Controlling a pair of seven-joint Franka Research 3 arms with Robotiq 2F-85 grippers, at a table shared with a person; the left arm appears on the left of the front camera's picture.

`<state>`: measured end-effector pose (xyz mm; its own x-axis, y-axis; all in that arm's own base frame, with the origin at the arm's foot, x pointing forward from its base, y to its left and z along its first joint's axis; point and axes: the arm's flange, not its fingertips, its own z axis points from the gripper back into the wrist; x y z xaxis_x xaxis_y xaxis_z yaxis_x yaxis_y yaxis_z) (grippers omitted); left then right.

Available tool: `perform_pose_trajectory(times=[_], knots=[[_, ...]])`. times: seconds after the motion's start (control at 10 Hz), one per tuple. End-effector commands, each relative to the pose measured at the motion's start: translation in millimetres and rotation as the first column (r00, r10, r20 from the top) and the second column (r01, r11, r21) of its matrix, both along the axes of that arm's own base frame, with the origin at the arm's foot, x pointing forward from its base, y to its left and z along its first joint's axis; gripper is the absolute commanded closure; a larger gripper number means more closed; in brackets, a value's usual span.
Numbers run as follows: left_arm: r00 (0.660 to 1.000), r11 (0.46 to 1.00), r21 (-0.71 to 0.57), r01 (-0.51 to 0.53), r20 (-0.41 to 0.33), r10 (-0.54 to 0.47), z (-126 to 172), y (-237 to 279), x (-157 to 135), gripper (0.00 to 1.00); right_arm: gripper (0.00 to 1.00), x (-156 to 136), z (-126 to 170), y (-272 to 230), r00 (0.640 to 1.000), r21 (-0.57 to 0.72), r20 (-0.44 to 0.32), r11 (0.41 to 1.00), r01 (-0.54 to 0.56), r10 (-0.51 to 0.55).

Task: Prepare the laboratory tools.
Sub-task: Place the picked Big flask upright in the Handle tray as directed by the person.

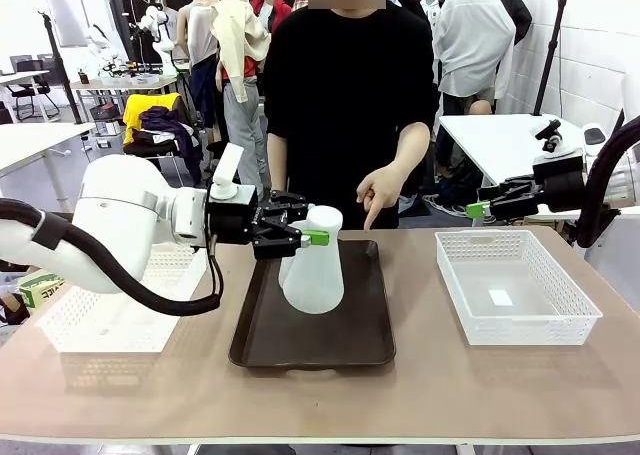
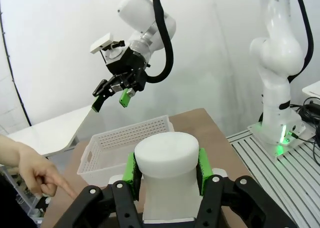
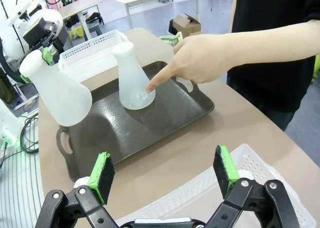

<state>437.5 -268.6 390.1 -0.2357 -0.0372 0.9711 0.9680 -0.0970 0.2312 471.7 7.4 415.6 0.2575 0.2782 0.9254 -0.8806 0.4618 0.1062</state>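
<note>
My left gripper is shut on the neck of a frosted white conical flask, its green pads clamping the neck. That flask's base is on or just over the dark brown tray; I cannot tell which. A second flask stands upright on the tray, mostly hidden behind the first in the front view. A person's hand points a finger at its base. My right gripper hangs open in the air above the table's right side, holding nothing.
A white lattice basket sits at the right of the table, under my right gripper. Another white basket lies at the left, below my left arm. The person stands at the far edge behind the tray.
</note>
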Motion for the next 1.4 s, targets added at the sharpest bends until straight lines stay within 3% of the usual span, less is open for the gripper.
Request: perform_pose_trajectory(times=[0.0, 0.7, 1.2, 1.3], knots=[[1.000, 0.999, -0.050, -0.004, 0.009, 0.004, -13.7, 0.0, 8.2, 1.00, 0.00, -1.3, -0.1, -0.4, 1.000, -0.008, -0.019, 1.000, -0.004, 0.004], [0.994, 0.992, -0.077, -0.096, -0.061, 0.092, -76.6, 9.8, 29.7, 1.00, 0.00, -1.3, -0.1, -0.4, 1.000, -0.008, -0.019, 1.000, -0.004, 0.004], [0.992, 0.994, -0.050, -0.097, -0.080, 0.093, -90.5, 12.4, 33.7, 1.00, 0.00, -1.3, -0.1, -0.4, 1.000, -0.008, -0.019, 1.000, -0.004, 0.004], [0.991, 0.995, -0.029, -0.096, -0.095, 0.093, -91.1, 12.8, 33.7, 0.86, 0.00, -1.3, -0.1, -0.4, 1.000, -0.008, -0.019, 1.000, -0.004, 0.004]])
